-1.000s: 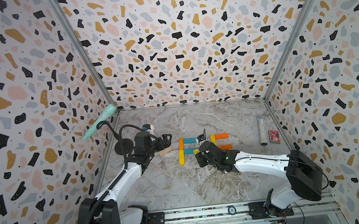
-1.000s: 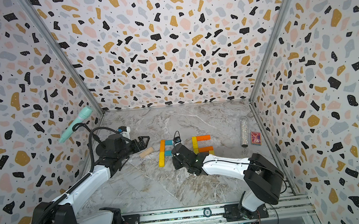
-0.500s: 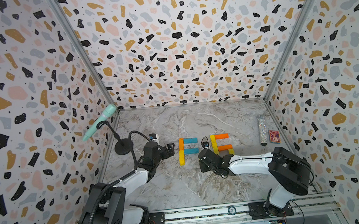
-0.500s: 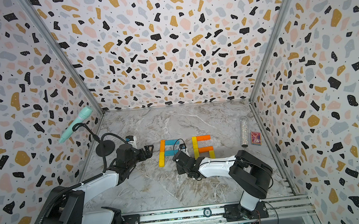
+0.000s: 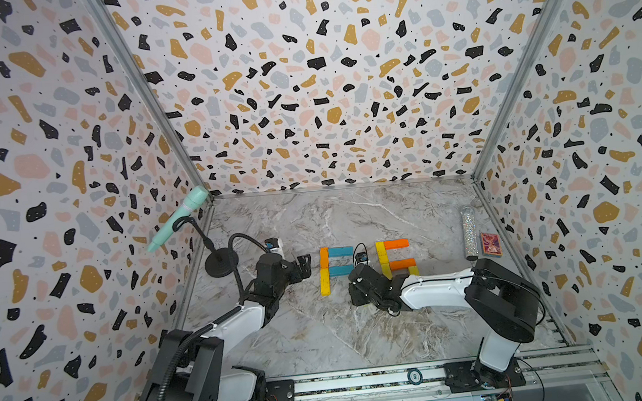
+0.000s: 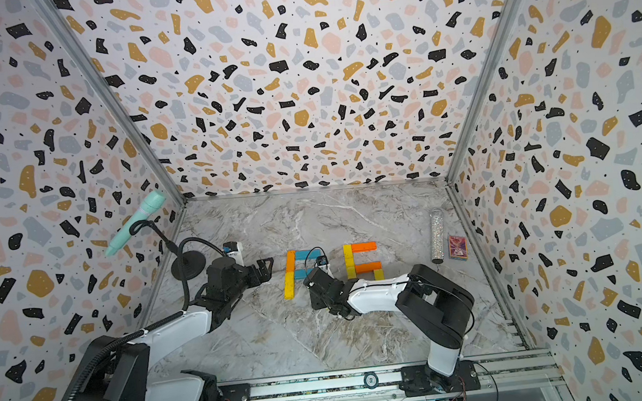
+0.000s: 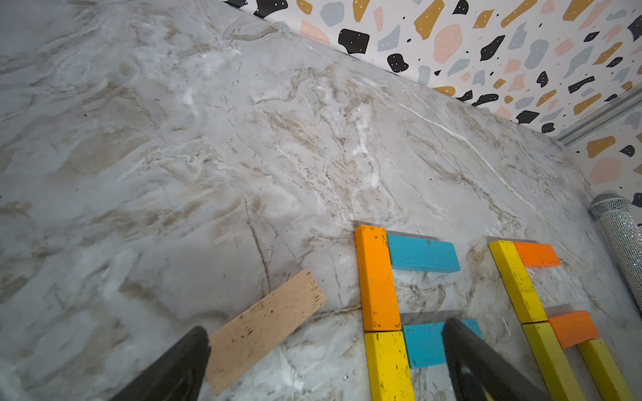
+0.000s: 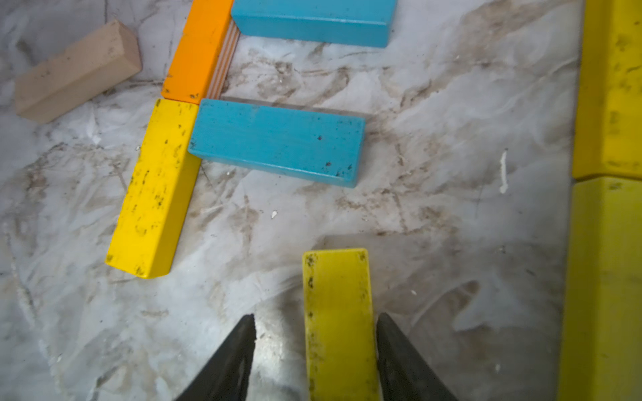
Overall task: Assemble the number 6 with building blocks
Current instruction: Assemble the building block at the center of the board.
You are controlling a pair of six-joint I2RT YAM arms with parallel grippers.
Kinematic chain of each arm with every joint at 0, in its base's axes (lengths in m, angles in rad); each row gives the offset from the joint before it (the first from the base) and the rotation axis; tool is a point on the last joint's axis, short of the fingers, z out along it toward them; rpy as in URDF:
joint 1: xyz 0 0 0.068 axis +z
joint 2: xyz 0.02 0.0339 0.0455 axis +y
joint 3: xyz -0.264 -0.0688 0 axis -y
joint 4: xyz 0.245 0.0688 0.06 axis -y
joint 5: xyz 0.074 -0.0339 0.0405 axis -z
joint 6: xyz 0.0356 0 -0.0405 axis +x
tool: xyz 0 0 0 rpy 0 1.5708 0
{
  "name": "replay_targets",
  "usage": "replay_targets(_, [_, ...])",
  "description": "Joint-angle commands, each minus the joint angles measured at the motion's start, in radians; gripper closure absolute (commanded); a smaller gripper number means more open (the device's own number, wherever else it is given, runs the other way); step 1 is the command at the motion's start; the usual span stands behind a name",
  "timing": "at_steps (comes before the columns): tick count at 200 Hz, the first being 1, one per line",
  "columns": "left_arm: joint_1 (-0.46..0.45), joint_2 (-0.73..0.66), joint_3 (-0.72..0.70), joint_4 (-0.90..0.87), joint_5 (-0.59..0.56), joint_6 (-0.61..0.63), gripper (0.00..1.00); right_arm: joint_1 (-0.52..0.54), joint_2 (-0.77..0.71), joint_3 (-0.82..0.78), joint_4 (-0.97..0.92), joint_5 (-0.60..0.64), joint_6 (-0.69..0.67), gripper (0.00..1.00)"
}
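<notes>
The worktop [image 7: 208, 139] is seen as a smooth, marble-patterned surface with a faint sheen, smudged with brownish scuffs and scratches. The building blocks [image 8: 278, 139] are coated in matt yellow, orange and teal paint that is chipped and speckled with dark marks, layered plywood is exposed along the side of the orange block [image 8: 198, 52], and the plain plank [image 7: 267, 326] is left as bare, pale, unpainted wood flecked with dark grain. The fingers [image 8: 229, 361] of the right tool [image 8: 315, 317] are shown in dull black, plastic-looking material, and the cylinder [image 5: 469, 236] is covered in a silvery glitter finish.
</notes>
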Motion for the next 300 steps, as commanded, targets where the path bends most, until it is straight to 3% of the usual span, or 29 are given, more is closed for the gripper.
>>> replay_targets(1, [0.001, -0.021, 0.009, 0.004, -0.016, 0.021, 0.00, 0.006, -0.113, -0.010, 0.012, -0.039, -0.025, 0.41])
replay_targets(32, [0.001, -0.021, 0.016, -0.007, -0.014, 0.022, 0.00, 0.017, -0.231, -0.085, -0.007, -0.148, -0.078, 0.46])
replay_targets(65, [0.001, -0.029, 0.019, -0.016, -0.013, 0.024, 0.01, 0.016, -0.233, -0.081, -0.173, -0.155, -0.092, 0.55])
replay_targets(116, [0.002, -0.014, 0.019, -0.018, -0.038, 0.030, 0.00, 0.023, -0.203, -0.058, -0.289, -0.169, -0.187, 0.44])
replay_targets(194, [0.001, -0.017, 0.028, -0.035, -0.048, 0.035, 0.00, 0.013, -0.089, 0.028, -0.322, -0.165, -0.335, 0.44])
replay_targets(300, [0.001, -0.013, 0.036, -0.054, -0.067, 0.039, 0.01, -0.007, -0.029, 0.062, -0.292, -0.208, -0.339, 0.48])
